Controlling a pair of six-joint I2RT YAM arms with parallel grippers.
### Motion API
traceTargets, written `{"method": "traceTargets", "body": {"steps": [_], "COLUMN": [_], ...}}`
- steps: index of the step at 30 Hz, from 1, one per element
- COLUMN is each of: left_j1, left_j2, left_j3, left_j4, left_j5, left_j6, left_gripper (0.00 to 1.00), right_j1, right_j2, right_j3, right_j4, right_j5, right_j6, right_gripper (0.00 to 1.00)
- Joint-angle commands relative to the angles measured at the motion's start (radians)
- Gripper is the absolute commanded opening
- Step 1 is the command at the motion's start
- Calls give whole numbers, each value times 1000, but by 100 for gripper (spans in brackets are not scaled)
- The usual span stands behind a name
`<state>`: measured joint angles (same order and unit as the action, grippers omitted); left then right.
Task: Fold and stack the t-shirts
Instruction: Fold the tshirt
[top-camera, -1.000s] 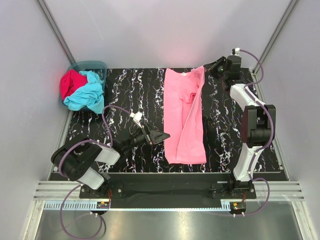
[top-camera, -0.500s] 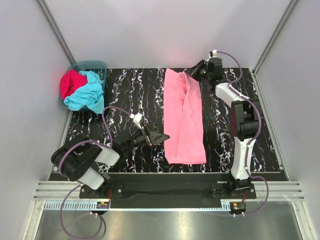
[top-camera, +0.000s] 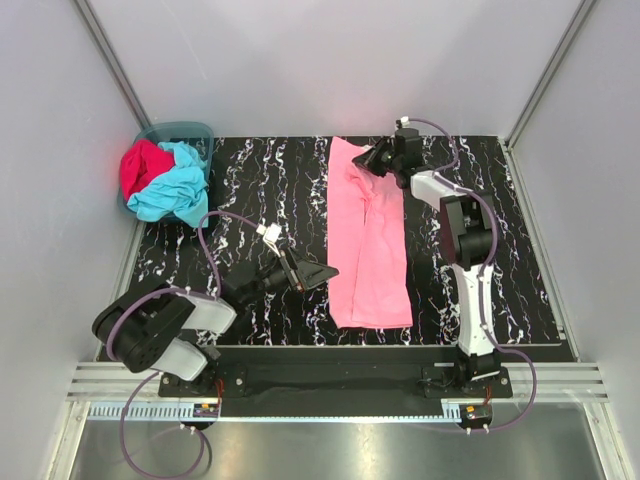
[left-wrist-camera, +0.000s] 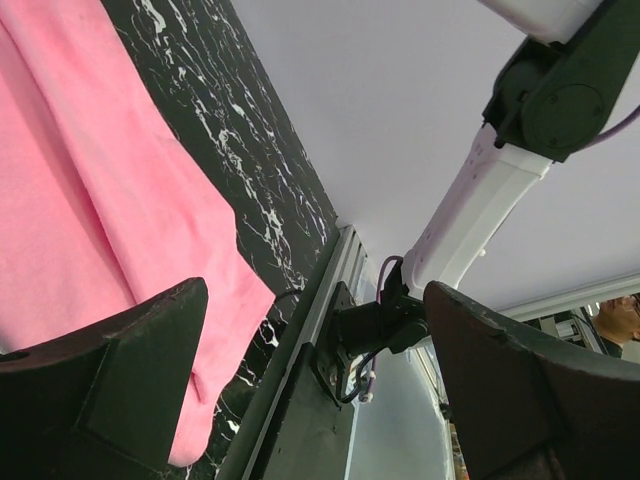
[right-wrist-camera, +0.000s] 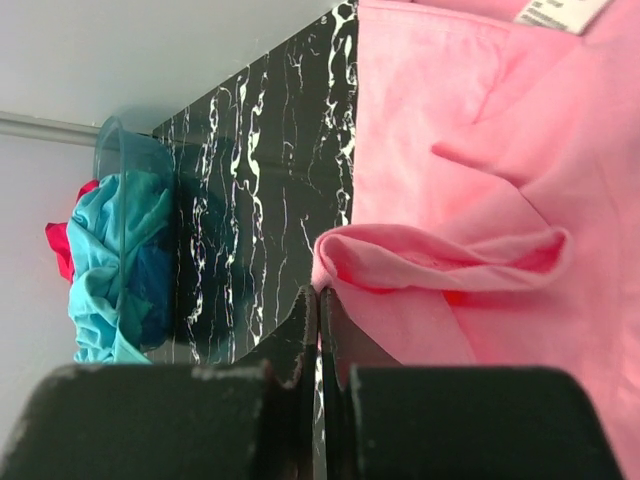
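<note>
The light pink t-shirt (top-camera: 370, 250) lies lengthwise on the black marbled table (top-camera: 260, 190), folded into a narrow strip. My right gripper (top-camera: 362, 162) is at the shirt's far end, shut on a fold of pink fabric (right-wrist-camera: 440, 262). In the right wrist view the jaws (right-wrist-camera: 319, 296) pinch that rolled edge, and the white neck label (right-wrist-camera: 552, 10) shows at the top. My left gripper (top-camera: 322, 273) hovers open just left of the shirt's near left edge, holding nothing. The left wrist view shows the pink t-shirt (left-wrist-camera: 70, 190) beside my open gripper (left-wrist-camera: 315, 293). The turquoise t-shirt (top-camera: 175, 190) and the red t-shirt (top-camera: 140, 165) are bunched together at the far left.
A teal plastic basket (top-camera: 175, 128) at the far left corner holds the turquoise and red shirts, also seen in the right wrist view (right-wrist-camera: 120, 145). The right arm's base (left-wrist-camera: 470, 210) lies at the table's near rail (top-camera: 320, 375), well to the right of my left gripper. Grey walls enclose the table.
My right gripper has swung left from the far right corner, carrying the pink shirt's upper right part over onto the shirt. The left arm has barely moved.
</note>
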<state>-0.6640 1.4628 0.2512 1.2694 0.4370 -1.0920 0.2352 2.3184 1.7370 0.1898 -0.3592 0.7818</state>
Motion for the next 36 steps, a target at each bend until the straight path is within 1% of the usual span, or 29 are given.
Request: {"method": "traceTargets", "body": {"steps": [1, 8, 13, 16, 17, 21, 22, 24, 25, 28, 29, 31, 32, 33, 34, 35, 36], "left_j1": [-5, -5, -5, -5, -5, -5, -5, -5, -5, -5, -5, -5, -5, -5, -3, 0, 3], "left_j2": [-41, -62, -59, -59, -58, -47, -44, -30, -30, -15, -4, 11, 40, 57, 76, 121, 146], "left_j3": [-6, -13, -20, -24, -26, -27, -27, -30, -32, -38, -39, -38, -36, -32, -27, -14, -12], "left_j4": [38, 12, 16, 21, 24, 33, 44, 62, 65, 82, 84, 100, 107, 108, 110, 116, 137], "left_j5": [-20, -24, -23, -24, -24, -23, -23, -21, -21, -24, -26, -29, -30, -32, -30, -26, -21], "left_j6": [46, 57, 58, 57, 58, 53, 52, 46, 44, 43, 44, 47, 52, 52, 52, 41, 34], "left_gripper": [95, 95, 95, 95, 95, 95, 95, 95, 95, 95, 95, 96, 97, 98, 99, 99, 99], "right_j1": [29, 39, 39, 39, 39, 36, 29, 20, 18, 15, 13, 13, 13, 13, 13, 13, 13], "right_j2": [51, 157, 188, 191, 188, 170, 162, 100, 99, -20, -96, -178, -262, -305, -350, -437, -486], "right_j3": [100, 226, 297, 317, 315, 309, 300, 268, 250, 167, 138, 37, -3, -46, -130, -173, -270], "right_j4": [22, -3, -30, -38, -38, -53, -55, -56, -56, -96, -122, -134, -136, -136, -136, -136, -135], "right_j5": [-18, -41, -35, -40, -40, -35, -34, -12, -12, 84, 154, 213, 270, 299, 330, 379, 400], "right_j6": [20, 73, 85, 86, 85, 79, 77, 67, 57, 22, 16, -4, -13, -18, -30, -38, -41], "right_gripper": [0, 0, 0, 29, 44, 61, 62, 63, 63, 63, 63, 63, 63, 63, 63, 63, 63]}}
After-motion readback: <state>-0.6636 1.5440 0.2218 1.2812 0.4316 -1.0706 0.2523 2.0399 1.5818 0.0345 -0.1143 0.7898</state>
